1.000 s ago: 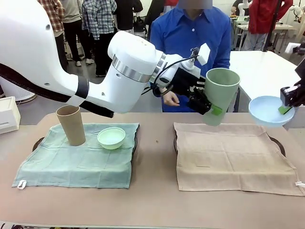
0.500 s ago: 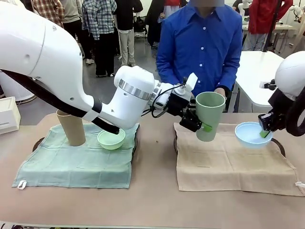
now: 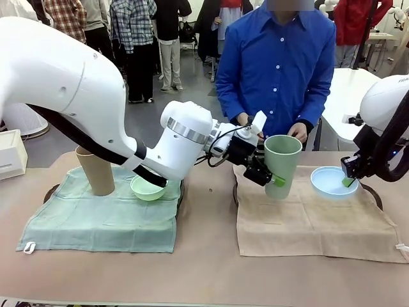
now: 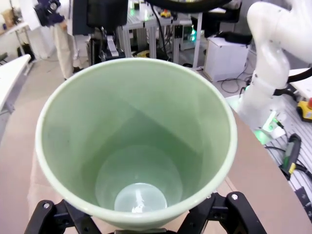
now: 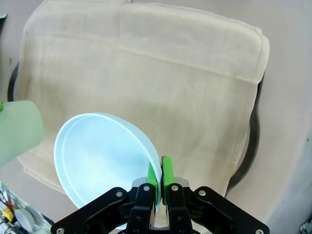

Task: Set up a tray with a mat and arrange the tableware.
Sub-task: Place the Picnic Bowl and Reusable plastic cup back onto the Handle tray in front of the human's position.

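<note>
My left gripper [image 3: 273, 180] reaches across the middle, shut on the sage green cup [image 3: 282, 164]. The cup is held slightly tilted above the beige mat's [image 3: 307, 220] back left corner. The left wrist view looks down into the sage green cup [image 4: 136, 141] held in the gripper [image 4: 141, 228]. My right gripper [image 3: 348, 181] is shut on the rim of the light blue bowl [image 3: 330, 181], low over the mat's back right. In the right wrist view the gripper [image 5: 159, 176] pinches the bowl [image 5: 100, 156]. The tan cup [image 3: 94, 170] and the mint bowl [image 3: 144, 188] sit on the green mat [image 3: 102, 217].
Each mat covers a dark tray, with rims showing at the right [image 3: 375, 196] and the left [image 3: 50, 192]. A person in a blue shirt stands at the far edge, one hand [image 3: 297, 132] just behind the sage cup. A white box [image 3: 11, 152] sits far left.
Both arms came down. The left gripper lowered the sage green cup toward the beige mat's back left area. The right gripper carried the light blue bowl inward and down over the mat.
</note>
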Robot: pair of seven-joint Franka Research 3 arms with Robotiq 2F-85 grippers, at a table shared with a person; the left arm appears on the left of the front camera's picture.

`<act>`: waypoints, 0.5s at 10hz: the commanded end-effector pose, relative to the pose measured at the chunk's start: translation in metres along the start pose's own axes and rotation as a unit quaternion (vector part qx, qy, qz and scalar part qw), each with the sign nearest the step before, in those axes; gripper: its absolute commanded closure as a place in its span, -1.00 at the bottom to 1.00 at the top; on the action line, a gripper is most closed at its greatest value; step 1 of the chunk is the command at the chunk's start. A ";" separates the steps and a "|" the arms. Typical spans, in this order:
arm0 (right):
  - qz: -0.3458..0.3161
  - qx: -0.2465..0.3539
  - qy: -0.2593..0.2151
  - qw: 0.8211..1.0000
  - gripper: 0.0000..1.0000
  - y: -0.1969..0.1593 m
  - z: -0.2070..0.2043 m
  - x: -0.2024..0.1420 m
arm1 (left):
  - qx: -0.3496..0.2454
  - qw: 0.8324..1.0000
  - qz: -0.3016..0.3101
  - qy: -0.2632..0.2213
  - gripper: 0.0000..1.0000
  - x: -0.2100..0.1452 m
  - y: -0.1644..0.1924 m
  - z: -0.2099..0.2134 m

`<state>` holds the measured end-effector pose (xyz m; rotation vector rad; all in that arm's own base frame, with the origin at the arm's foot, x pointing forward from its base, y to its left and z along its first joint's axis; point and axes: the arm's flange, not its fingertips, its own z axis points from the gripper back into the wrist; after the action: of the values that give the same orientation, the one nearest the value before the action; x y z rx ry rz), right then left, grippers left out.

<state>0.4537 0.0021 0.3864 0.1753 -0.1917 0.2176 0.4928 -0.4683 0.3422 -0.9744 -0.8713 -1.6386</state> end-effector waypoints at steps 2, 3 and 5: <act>0.004 0.022 0.007 1.000 0.90 -0.014 -0.021 0.008 | -0.001 1.000 -0.015 0.010 -0.69 -0.005 0.015 -0.019; 0.003 0.024 0.009 1.000 0.90 -0.016 -0.027 0.009 | -0.003 1.000 -0.015 0.019 -0.69 -0.007 0.019 -0.023; 0.011 0.026 0.012 1.000 0.90 -0.018 -0.040 0.009 | -0.002 0.999 -0.011 0.033 -0.69 -0.019 0.026 -0.031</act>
<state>0.4643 -0.0023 0.3526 0.2004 -0.1407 0.2279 0.5062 -0.4883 0.3141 -0.9450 -0.8548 -1.6827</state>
